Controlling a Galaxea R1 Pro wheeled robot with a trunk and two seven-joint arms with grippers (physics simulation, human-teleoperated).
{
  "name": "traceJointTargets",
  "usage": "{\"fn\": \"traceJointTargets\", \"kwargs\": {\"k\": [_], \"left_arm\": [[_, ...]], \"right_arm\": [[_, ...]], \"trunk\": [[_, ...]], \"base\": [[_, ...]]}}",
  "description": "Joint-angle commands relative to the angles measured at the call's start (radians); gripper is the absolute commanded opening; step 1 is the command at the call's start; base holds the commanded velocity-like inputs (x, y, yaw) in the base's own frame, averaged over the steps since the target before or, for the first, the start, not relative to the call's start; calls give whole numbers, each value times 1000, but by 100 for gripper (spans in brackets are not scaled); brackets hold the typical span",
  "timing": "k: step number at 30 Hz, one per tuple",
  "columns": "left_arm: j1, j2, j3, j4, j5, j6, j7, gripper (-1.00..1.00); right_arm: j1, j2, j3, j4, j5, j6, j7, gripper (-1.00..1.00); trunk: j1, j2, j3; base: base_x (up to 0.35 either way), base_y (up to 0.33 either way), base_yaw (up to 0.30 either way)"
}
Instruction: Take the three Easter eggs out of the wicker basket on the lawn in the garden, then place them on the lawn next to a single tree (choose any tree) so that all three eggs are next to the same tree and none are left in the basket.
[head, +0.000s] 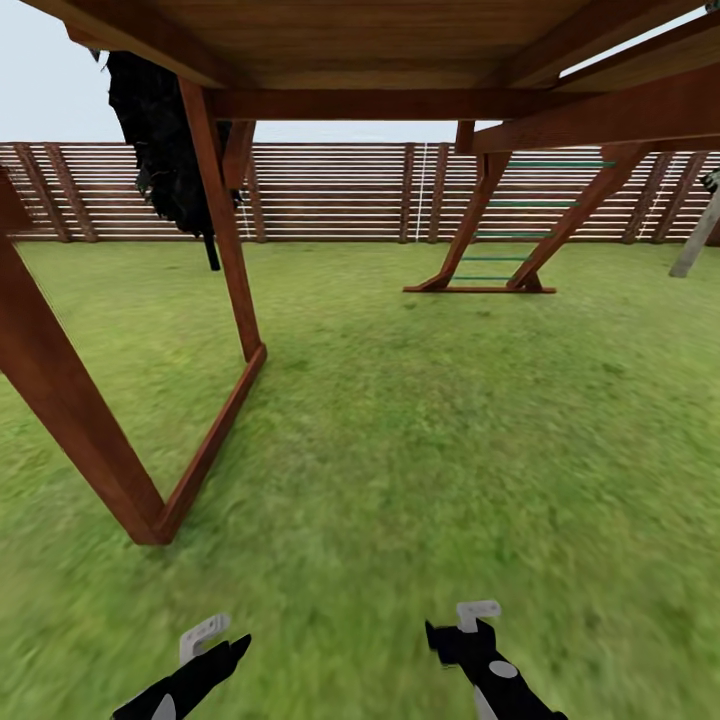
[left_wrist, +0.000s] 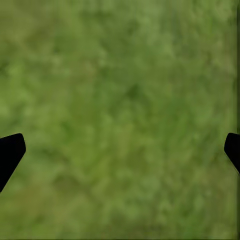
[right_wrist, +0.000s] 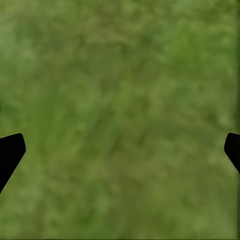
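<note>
Collision with the wooden frame (head: 215, 440) is the main risk, I think: its slanted leg stands left of the robot, the roof close overhead, so a careless turn could strike it. Left gripper (left_wrist: 120, 155) and right gripper (right_wrist: 120, 155) hang spread and empty over the lawn (head: 450, 420). Beyond the frame is the fence (head: 340, 190), with a pale trunk (head: 697, 240) at its right end.
</note>
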Motion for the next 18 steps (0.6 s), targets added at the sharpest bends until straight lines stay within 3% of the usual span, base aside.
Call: {"fn": "traceJointTargets", "kwargs": {"k": [1, 18], "left_arm": [[0, -1, 5, -1, 10, 11, -6, 100], [0, -1, 5, -1, 10, 11, -6, 100]], "right_arm": [[-1, 0, 0, 1, 5, -3, 0, 100], [-1, 0, 0, -1, 5, -3, 0, 100]], "trunk": [[0, 0, -1], [0, 0, -1]], "base": [[314, -104, 0], [314, -104, 0]]}}
